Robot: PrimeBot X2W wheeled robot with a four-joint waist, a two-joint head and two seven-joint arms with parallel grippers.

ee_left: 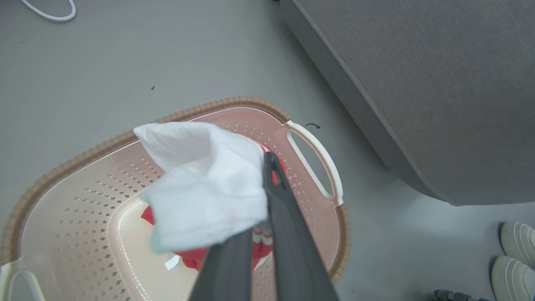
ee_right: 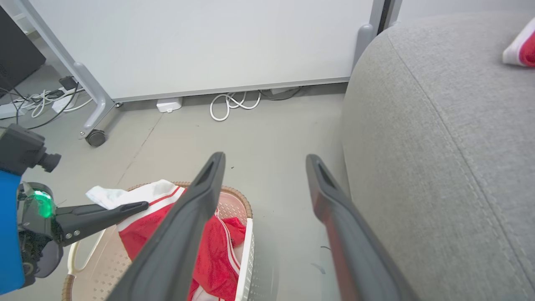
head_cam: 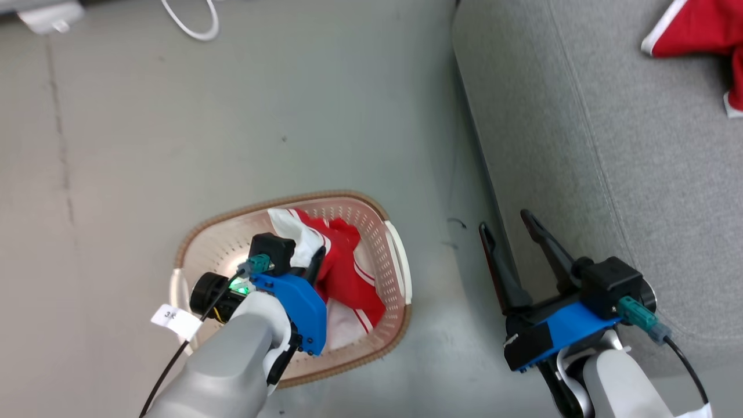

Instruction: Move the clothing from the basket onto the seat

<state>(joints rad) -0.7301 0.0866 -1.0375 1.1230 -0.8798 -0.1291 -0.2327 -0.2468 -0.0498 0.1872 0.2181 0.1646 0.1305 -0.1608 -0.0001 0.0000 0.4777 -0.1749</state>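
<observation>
In the cream basket (head_cam: 325, 196) on the floor lies a red garment (head_cam: 348, 273) with white striped trim. My left gripper (head_cam: 313, 261) is raised over the basket, shut on the garment's white part (ee_left: 200, 184), which bunches over one finger (ee_left: 288, 225). From the right wrist view the held cloth (ee_right: 167, 221) is raised near the basket rim (ee_right: 246, 251) and its red part hangs inside. My right gripper (head_cam: 505, 222) hangs open with nothing in it beside the grey seat (head_cam: 638, 174). A second red garment (head_cam: 696, 29) lies on the seat.
White cable loops (head_cam: 194, 26) lie on the floor at the back. A white panel on a wheeled leg (ee_right: 94, 136) stands behind the basket, with more cables (ee_right: 234, 102). A person's pale shoes (ee_left: 514, 255) are near the seat's corner.
</observation>
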